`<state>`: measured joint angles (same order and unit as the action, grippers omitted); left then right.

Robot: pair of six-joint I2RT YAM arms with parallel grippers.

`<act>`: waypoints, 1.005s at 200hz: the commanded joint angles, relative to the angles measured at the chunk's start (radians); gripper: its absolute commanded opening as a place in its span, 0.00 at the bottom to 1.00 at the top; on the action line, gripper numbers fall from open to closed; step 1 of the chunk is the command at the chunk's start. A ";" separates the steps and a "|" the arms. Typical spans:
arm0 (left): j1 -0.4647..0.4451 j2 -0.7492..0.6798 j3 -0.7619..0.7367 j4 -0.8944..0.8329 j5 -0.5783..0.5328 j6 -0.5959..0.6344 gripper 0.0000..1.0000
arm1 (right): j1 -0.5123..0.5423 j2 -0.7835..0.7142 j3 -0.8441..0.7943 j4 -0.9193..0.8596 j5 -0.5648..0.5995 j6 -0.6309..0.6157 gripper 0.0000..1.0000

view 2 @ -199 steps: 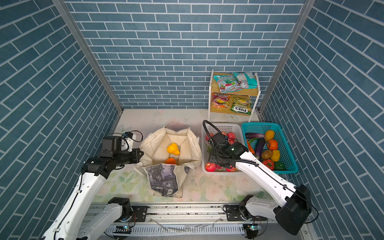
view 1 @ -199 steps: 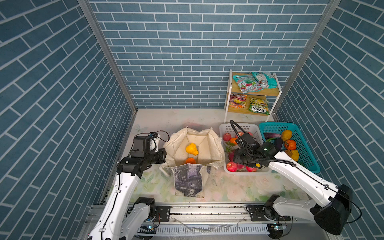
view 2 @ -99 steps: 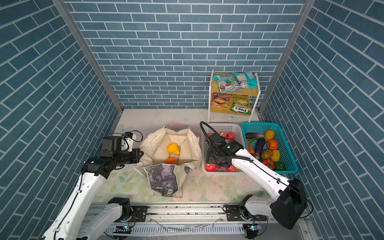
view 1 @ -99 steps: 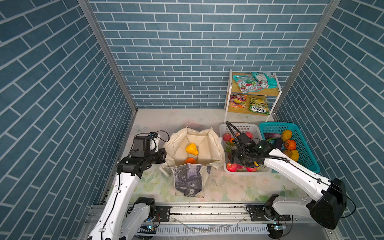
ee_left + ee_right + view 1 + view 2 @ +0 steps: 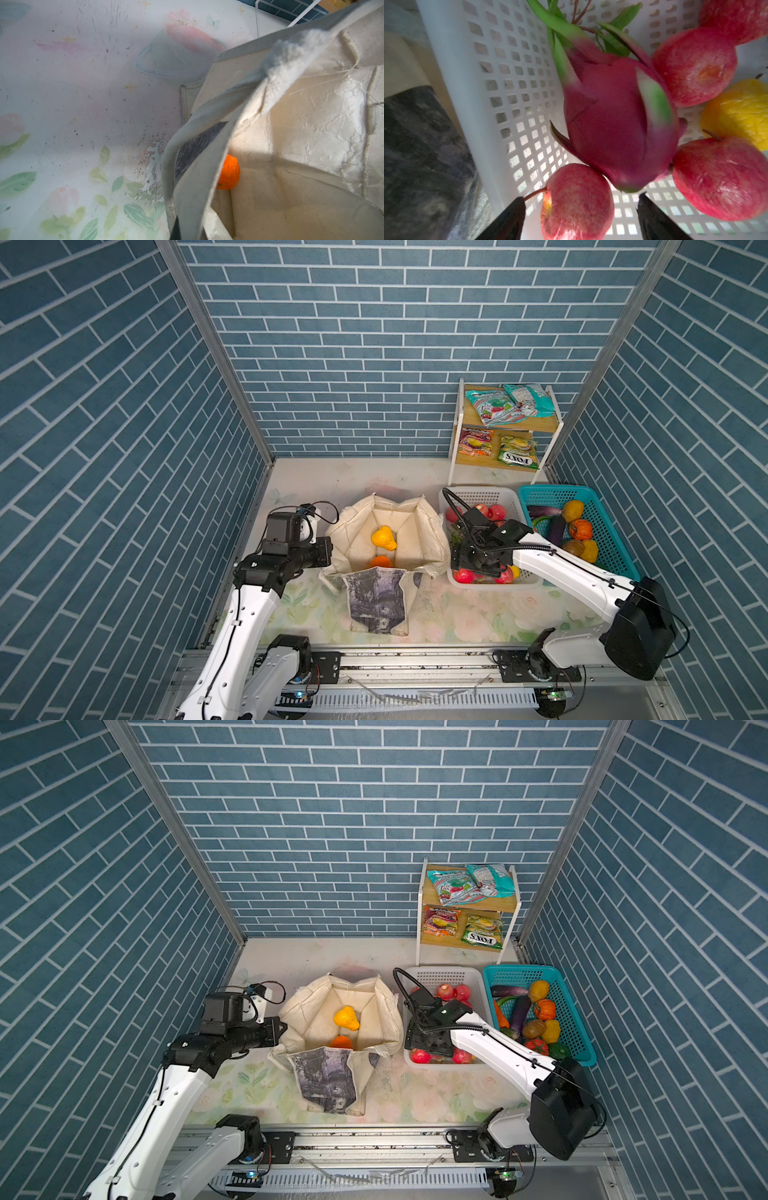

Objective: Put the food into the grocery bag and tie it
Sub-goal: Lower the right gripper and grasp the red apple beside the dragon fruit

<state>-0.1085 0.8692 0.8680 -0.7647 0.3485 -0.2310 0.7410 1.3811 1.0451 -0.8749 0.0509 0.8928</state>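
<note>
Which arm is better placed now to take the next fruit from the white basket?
Right. Its open right gripper hangs in the white basket, fingertips either side of a red apple. The left gripper is shut on the rim of the grocery bag.

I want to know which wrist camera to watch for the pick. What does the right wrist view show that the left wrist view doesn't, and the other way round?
Only the right wrist view: the white basket holding a dragon fruit, red apples and a yellow fruit, and the right gripper open, its tips either side of the nearest apple.
Only the left wrist view: an orange inside the grocery bag, and the floral table cover.
Both: the grocery bag, seen as cream lining from the left wrist and as a dark printed side from the right.
</note>
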 commanded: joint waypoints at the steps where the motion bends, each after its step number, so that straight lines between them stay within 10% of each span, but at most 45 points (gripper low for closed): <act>1: 0.007 -0.012 -0.013 0.013 -0.006 0.006 0.00 | 0.004 0.018 -0.011 0.008 -0.008 0.027 0.85; 73: 0.007 -0.012 -0.014 0.011 -0.005 0.006 0.00 | 0.006 0.053 -0.034 0.025 -0.009 0.041 0.88; 201: 0.007 -0.014 -0.013 0.011 -0.005 0.006 0.00 | -0.009 -0.053 -0.048 0.018 -0.008 0.073 0.40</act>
<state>-0.1085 0.8692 0.8680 -0.7647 0.3485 -0.2310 0.7372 1.3846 0.9855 -0.8204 0.0223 0.9451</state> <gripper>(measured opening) 0.054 0.503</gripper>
